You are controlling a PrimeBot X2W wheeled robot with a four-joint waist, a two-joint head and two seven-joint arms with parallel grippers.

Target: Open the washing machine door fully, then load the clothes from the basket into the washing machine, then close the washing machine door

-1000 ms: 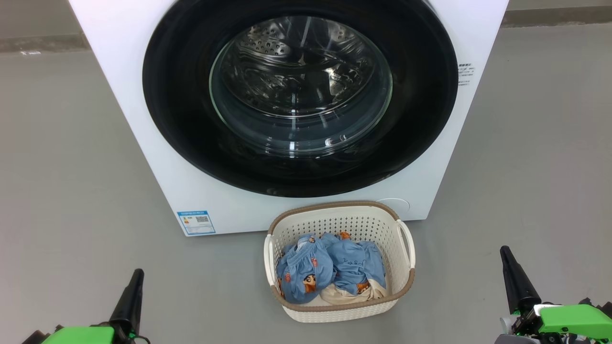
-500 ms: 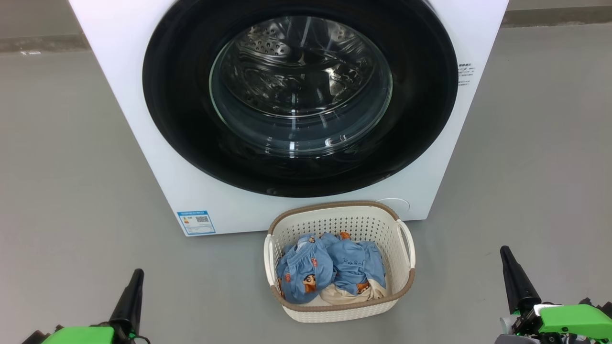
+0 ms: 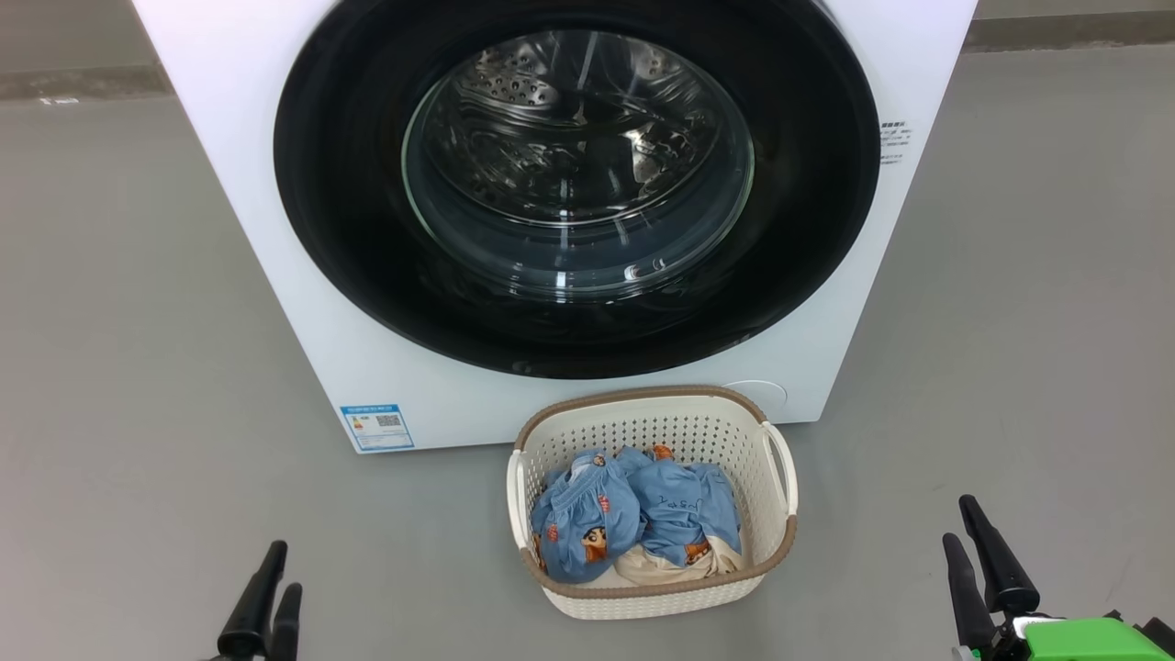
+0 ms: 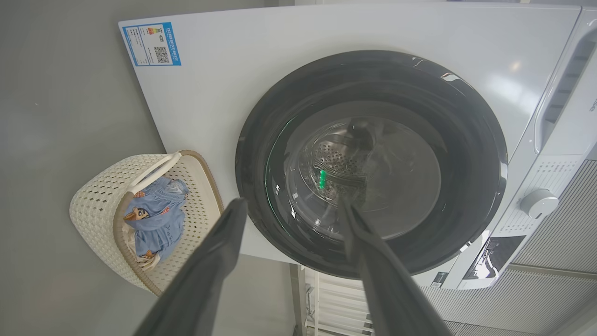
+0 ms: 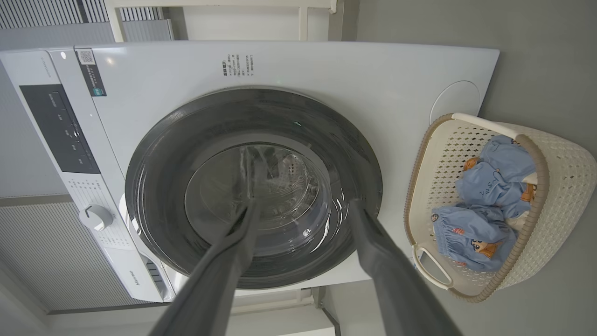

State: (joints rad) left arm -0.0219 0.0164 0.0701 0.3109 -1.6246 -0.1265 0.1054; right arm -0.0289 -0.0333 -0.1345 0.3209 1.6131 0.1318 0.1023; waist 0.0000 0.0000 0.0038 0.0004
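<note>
On the grey floor (image 3: 138,367), the basket (image 3: 643,397) holding the clothes (image 3: 633,519) sits just before the white washing machine (image 3: 275,303). Its washing machine door (image 3: 349,229) appears shut. Nearer the camera, the left pincer (image 3: 285,569) and right pincer (image 3: 957,520) hover either side, both spread and empty.

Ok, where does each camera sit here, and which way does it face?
Head view: on the head, looking down at the washing machine, its shut door and the basket; left gripper and right gripper at the bottom corners.
Left wrist view: on the left wrist, looking along its open fingers at the door.
Right wrist view: on the right wrist, likewise.
Shared: door and basket of clothes.
</note>
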